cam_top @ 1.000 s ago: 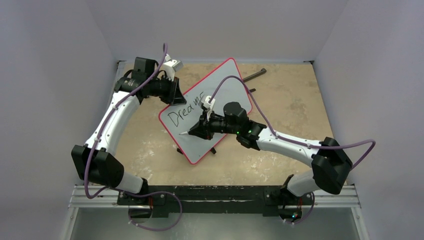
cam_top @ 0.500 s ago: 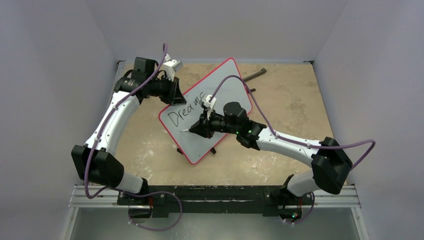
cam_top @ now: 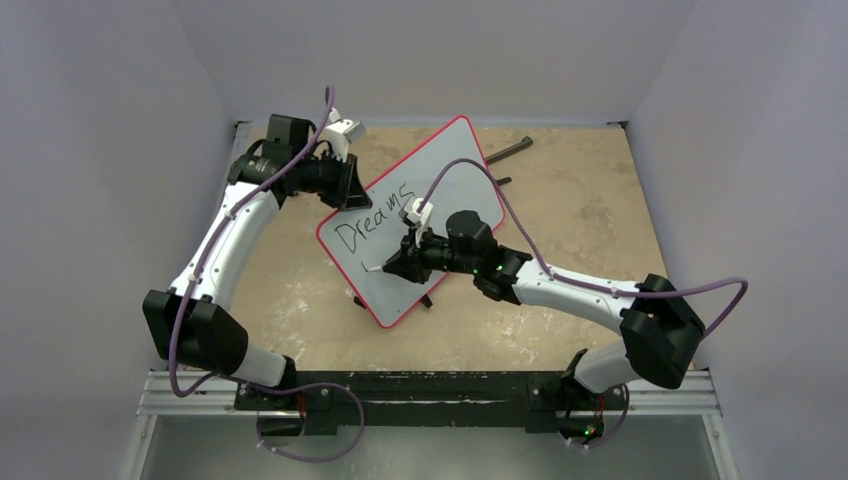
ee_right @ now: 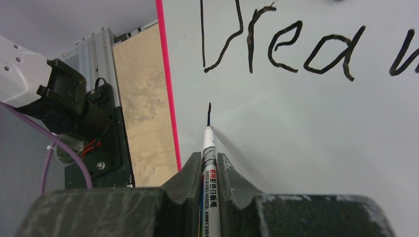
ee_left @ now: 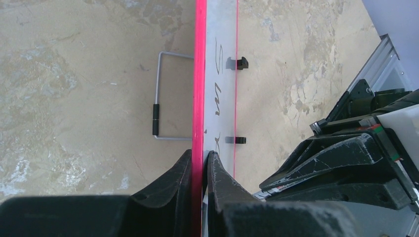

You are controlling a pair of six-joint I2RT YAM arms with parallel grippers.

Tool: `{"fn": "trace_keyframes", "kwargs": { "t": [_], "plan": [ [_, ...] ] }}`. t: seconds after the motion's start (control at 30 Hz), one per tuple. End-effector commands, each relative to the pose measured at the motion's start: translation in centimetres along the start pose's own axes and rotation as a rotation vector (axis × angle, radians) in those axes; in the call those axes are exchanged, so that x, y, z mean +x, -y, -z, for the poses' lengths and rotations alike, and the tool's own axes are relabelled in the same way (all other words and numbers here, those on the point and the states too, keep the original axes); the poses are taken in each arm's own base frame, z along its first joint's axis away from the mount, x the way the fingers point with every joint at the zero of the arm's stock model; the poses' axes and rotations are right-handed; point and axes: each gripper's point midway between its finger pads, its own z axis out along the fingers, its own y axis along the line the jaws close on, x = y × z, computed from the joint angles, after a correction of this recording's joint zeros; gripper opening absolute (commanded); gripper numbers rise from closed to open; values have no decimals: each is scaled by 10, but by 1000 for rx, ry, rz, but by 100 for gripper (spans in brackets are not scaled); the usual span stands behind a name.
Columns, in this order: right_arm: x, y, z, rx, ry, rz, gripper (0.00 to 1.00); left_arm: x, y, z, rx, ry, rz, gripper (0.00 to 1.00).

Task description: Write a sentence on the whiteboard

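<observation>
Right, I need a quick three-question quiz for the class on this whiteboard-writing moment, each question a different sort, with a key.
1. True or false: the left hand clamps the whiteboard by its red edge.
2. Which word is complete on the board? A) Dreams B) Worth C) Pursuing
3. Fill in: the right hand holds a ____, its tip at a short stroke below the D.
Key: 1 true; 2 A; 3 marker.

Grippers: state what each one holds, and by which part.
Left gripper clamps the whiteboard by its red rim. Right gripper grips a marker by its barrel.
</observation>
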Motion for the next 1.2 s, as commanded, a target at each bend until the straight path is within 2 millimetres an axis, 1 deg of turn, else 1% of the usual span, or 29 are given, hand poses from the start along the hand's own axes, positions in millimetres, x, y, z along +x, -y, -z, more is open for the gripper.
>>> {"fn": "trace_keyframes", "kwargs": {
  "t": [0.0, 0.17, 0.53, 0.73, 0.9, 1.17],
  "plan": [
    [9, 8, 4, 49, -10, 17, 0, -9, -12, 1, -54, 33, -54, 0],
    [6, 10, 4, 64, -5, 19, 0, -9, -12, 1, -52, 32, -54, 0],
    [-35, 17, 3, 121, 60, 57, 0, -9, -11, 1, -51, 32, -54, 0],
    [-46, 21, 3, 151, 84, 62, 0, -9, -11, 2, -51, 33, -55, 0],
    [-42, 23, 3, 161, 75, 57, 0, -9, -10, 2, -51, 34, -55, 0],
    [-16, 25, 10, 171, 30, 38, 0, -9, -10, 2, -50, 34, -55, 0]
  ]
}}
